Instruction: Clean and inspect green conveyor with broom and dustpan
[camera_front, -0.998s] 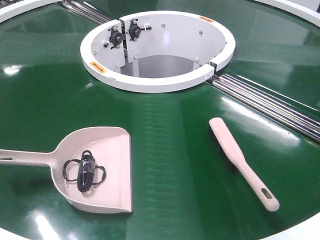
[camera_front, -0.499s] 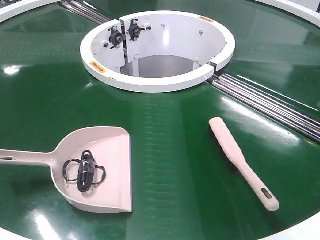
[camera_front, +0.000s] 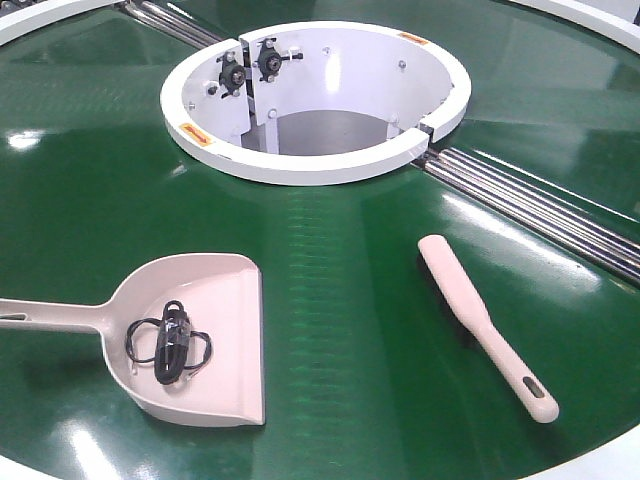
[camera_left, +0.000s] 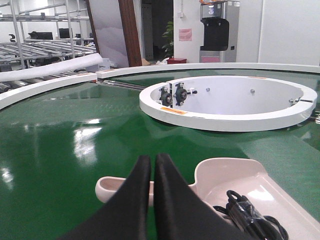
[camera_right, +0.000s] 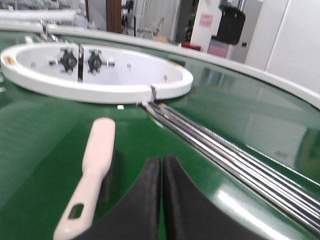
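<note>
The green conveyor (camera_front: 340, 300) fills the front view, with its white central ring (camera_front: 300, 160) at the back. The pale pink dustpan (camera_front: 215, 300) lies at front left, handle to the left, with a black coiled cable (camera_front: 170, 345) inside. The slim broom (camera_front: 480, 320) lies at front right, handle toward the front edge. My left gripper (camera_left: 152, 159) is shut and empty, above the dustpan's handle (camera_left: 112, 186). My right gripper (camera_right: 162, 160) is shut and empty, just right of the broom (camera_right: 95, 165). Neither gripper shows in the front view.
Silver rails (camera_front: 540, 215) run from the ring to the right, and also show in the right wrist view (camera_right: 225, 150). The white outer rim (camera_left: 45, 85) curves at the left. Roller racks (camera_left: 35, 50) and a dispenser (camera_left: 217, 30) stand beyond the conveyor.
</note>
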